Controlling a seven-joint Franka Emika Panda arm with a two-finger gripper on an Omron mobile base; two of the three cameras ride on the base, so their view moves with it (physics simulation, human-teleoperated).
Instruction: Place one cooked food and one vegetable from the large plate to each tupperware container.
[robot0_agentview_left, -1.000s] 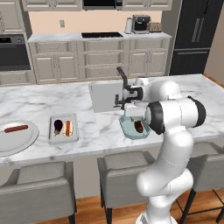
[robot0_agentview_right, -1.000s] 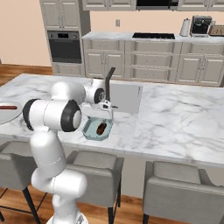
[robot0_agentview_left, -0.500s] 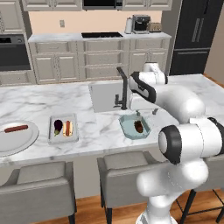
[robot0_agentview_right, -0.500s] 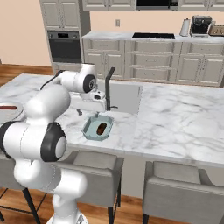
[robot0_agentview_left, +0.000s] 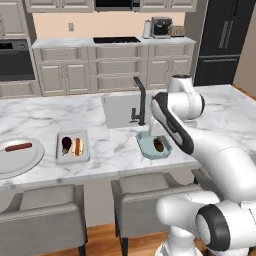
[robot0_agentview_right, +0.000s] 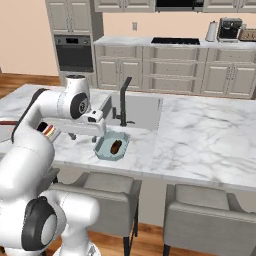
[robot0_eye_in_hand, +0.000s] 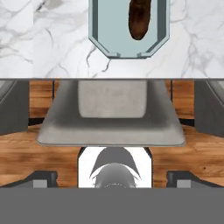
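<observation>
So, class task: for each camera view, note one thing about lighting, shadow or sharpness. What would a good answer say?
Left base view: flat, even light; the marble counter shows no glare; the brown food in the teal container reads soft and undetailed. Right base view: equally shadowless; the sink looks uniformly grey. Hand view: the container rim is crisp, while the chair below looks smooth and softly shaded.

Base cams flanking; hand cam downward.
</observation>
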